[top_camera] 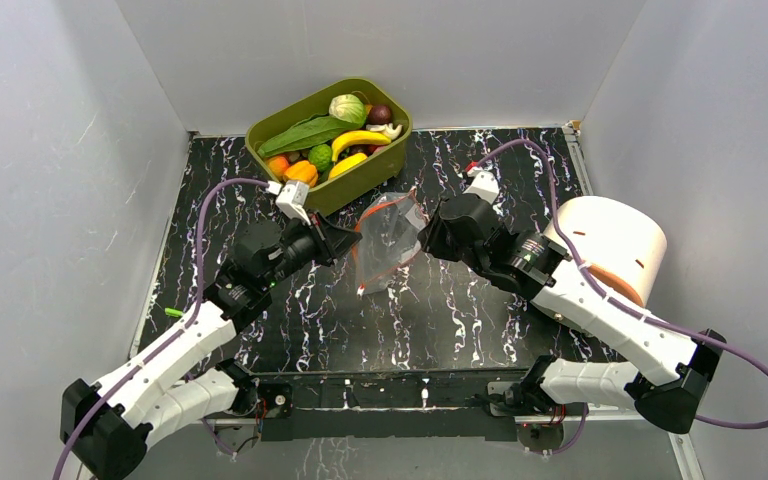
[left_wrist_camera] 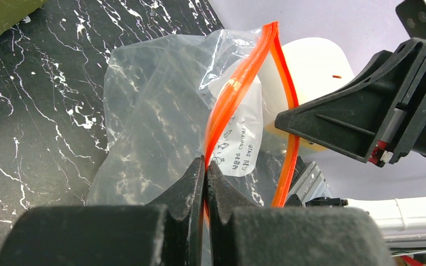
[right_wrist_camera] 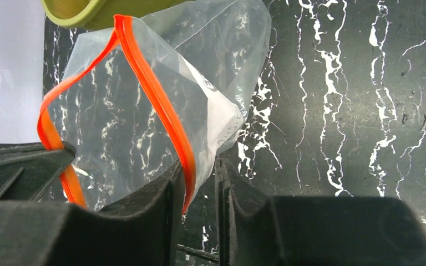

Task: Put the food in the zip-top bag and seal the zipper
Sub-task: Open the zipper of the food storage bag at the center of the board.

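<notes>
One grip: left claw (left_wrist_camera: 205,164) pinches zipper (left_wrist_camera: 230,97); right claw (right_wrist_camera: 201,166) parted (zipper between); bag (top_camera: 388,240) mouth near-far.

The bag (top_camera: 388,240) hangs mid-table between left gripper (top_camera: 345,243) and right gripper (top_camera: 428,236), barring the way across. The tub (top_camera: 355,185) fills the far edge left of centre, a white roll (top_camera: 608,245) crowds the right edge. Bare table (top_camera: 440,325) runs along the near edge and far-right corner.
</notes>
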`<action>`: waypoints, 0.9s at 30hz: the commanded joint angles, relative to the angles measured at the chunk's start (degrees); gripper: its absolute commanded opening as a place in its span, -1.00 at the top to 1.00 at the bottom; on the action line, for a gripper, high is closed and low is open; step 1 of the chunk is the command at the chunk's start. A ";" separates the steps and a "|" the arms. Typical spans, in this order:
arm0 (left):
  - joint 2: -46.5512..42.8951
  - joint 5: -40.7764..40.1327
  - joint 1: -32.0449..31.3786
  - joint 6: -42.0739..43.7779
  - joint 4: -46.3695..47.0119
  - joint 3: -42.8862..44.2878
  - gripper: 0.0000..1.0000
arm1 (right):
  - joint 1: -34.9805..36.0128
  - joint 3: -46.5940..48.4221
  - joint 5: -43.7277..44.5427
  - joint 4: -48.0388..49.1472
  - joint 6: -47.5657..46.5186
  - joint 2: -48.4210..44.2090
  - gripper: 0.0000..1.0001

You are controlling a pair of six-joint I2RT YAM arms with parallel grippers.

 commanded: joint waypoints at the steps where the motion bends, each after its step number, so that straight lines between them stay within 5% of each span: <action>1: 1.18 0.22 0.12 0.09 2.15 1.09 1.00 | -0.07 0.79 -0.19 1.51 -2.73 -1.48 0.67; 4: 1.73 0.09 0.11 0.86 0.82 2.33 1.00 | -0.06 0.20 0.62 1.55 -3.61 -1.76 1.00; 13: 0.81 -5.07 0.12 4.11 -8.22 5.26 0.94 | -0.06 3.70 11.34 -4.88 -8.50 -5.70 1.00; 17: 2.03 -1.41 0.16 2.65 -7.94 7.23 0.63 | -0.06 1.77 2.24 0.94 -13.04 -7.74 1.00; 19: 3.20 1.50 0.09 4.79 -8.94 9.00 0.28 | -0.06 1.12 -2.40 3.85 -15.59 -8.62 1.00; 21: 4.01 1.94 0.09 7.44 -11.81 11.08 -0.03 | -0.06 1.54 -2.93 3.23 -16.31 -8.66 1.00; 27: 2.85 1.52 0.17 11.90 -14.37 13.17 -0.44 | -0.06 2.67 2.78 -1.62 -18.28 -8.01 1.00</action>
